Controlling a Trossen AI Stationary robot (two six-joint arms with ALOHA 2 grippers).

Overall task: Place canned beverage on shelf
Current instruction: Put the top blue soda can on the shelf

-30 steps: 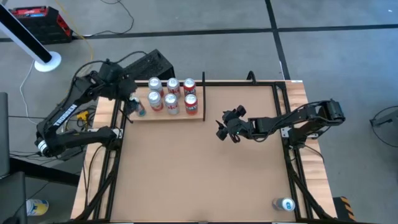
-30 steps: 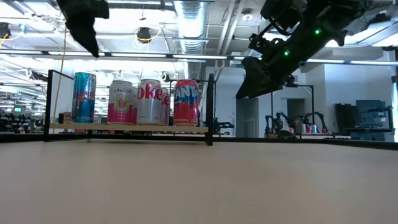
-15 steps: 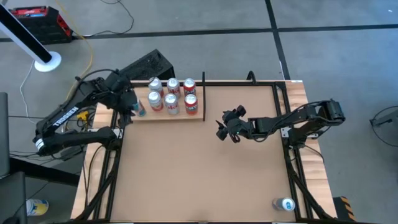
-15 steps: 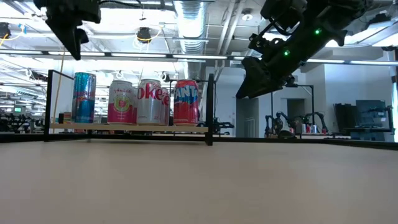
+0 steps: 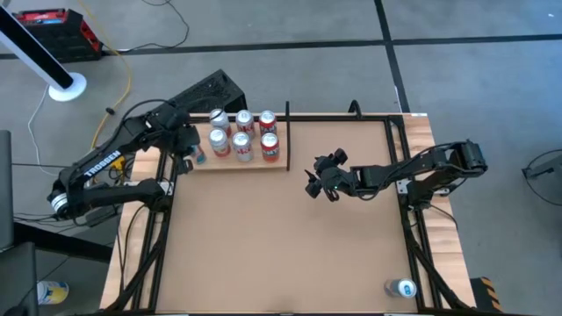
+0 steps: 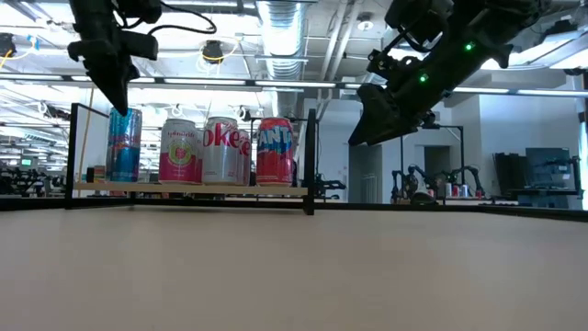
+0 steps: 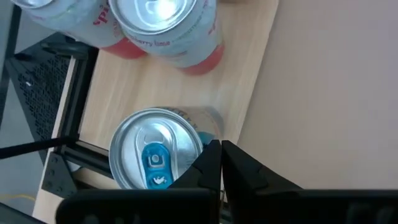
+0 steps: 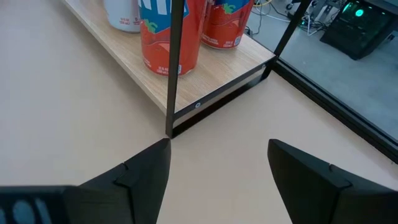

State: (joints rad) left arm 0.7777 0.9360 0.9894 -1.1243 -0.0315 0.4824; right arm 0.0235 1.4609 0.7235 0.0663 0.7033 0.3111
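The shelf (image 5: 255, 164), a pale wood board with black rails, stands at the table's far left and carries several upright cans. A slim blue can (image 7: 155, 158) stands on its base at the shelf's left near end (image 6: 124, 142). My left gripper (image 7: 221, 152) is shut and points down at that can's top, by the rim (image 6: 118, 97). My right gripper (image 5: 313, 183) hangs open above the table's middle, right of the shelf, with nothing between its fingers (image 8: 217, 162). My left gripper's shut fingertips (image 7: 211, 155) stand at the rim of the blue can's top, coming from above. Whether they touch the can, I cannot tell.
The pink, silver and red cans (image 6: 220, 152) fill the shelf to the right of the blue can. A black corner post (image 8: 177, 68) rises at the shelf's right end. Another can (image 5: 404, 288) stands near the table's near right corner.
My left gripper has shut its fingers. It swung a little toward the table's left edge, then came back and down to the blue can's top. The cans on the shelf have stayed where they were.
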